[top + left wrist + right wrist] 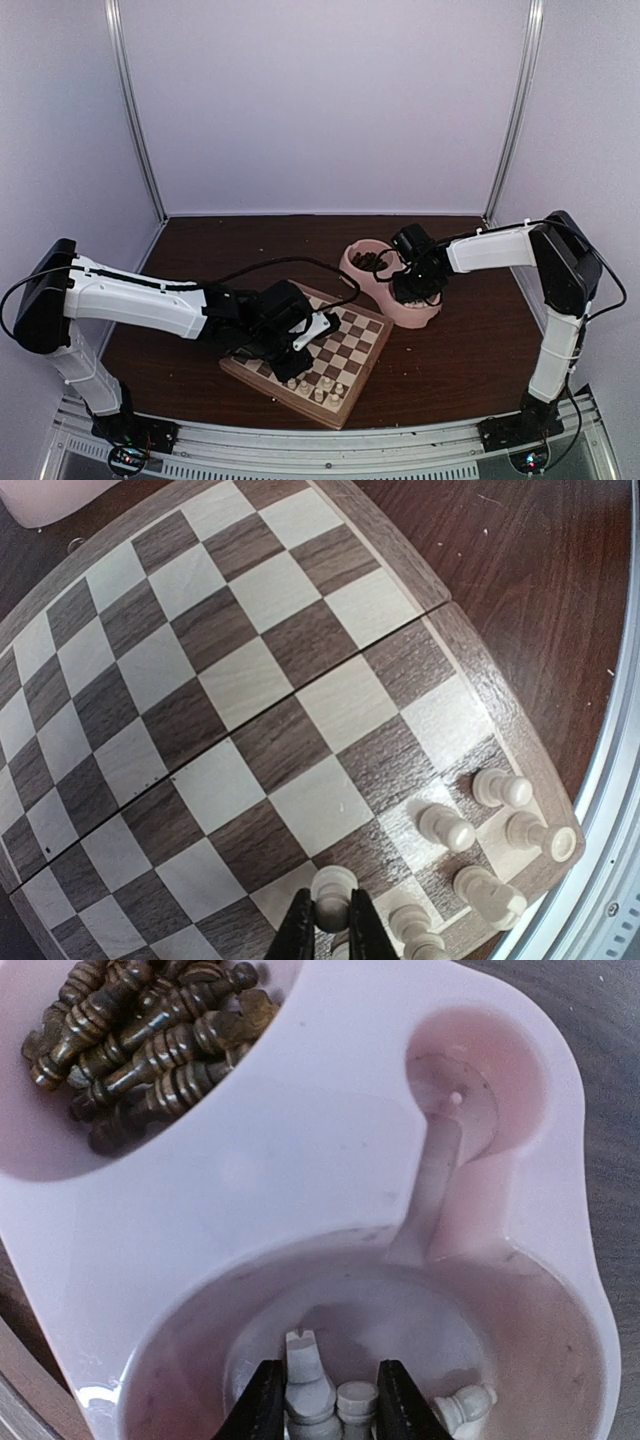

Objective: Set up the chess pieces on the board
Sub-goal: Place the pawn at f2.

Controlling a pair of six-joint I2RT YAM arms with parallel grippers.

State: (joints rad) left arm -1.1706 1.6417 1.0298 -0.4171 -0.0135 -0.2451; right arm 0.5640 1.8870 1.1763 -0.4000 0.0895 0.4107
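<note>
The board lies in front of my left arm. Several cream chess pieces stand on squares in its near right corner. My left gripper hangs over the board next to them, shut on a cream pawn. My right gripper is down in the near compartment of the pink bowl. Its jaws press on two cream pieces side by side, a notched one and a round-topped one. A third cream piece lies just right of the fingers.
Dark brown pieces fill the bowl's other compartment. In the top view the bowl sits right of the board's far corner, with my right gripper in it. The table's metal front rail runs close to the board's corner.
</note>
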